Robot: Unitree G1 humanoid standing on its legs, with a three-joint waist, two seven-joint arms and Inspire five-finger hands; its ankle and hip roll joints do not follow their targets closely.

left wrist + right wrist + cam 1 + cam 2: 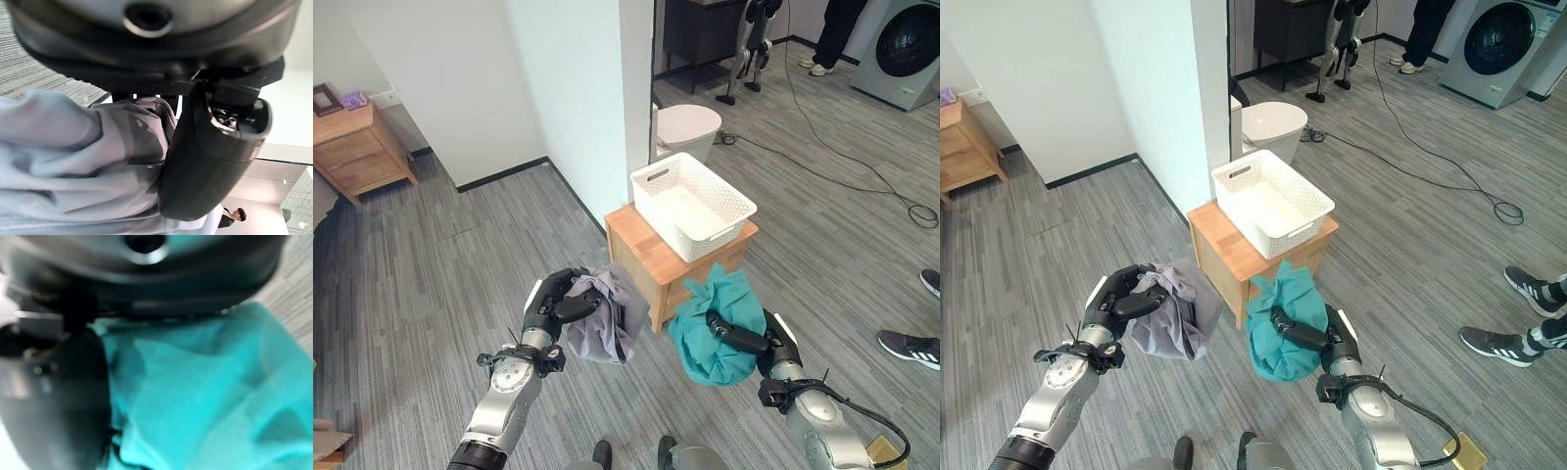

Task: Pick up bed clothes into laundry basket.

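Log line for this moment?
left hand: holds grey cloth | right hand: holds teal cloth | white basket: empty, on wooden stand

No text, label or number can be read anywhere.

floor: grey wood-look planks [431, 264] | wall: white [460, 78] | wooden nightstand [357, 147] | washing machine [906, 49]

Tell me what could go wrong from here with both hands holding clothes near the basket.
The white laundry basket sits skewed on the small wooden table, one corner near the edge, so a bump from either arm might tip it off. The grey garment in the left hand and the teal garment in the right hand hang below the tabletop; trailing folds may snag the table's edge or drape outside the basket.
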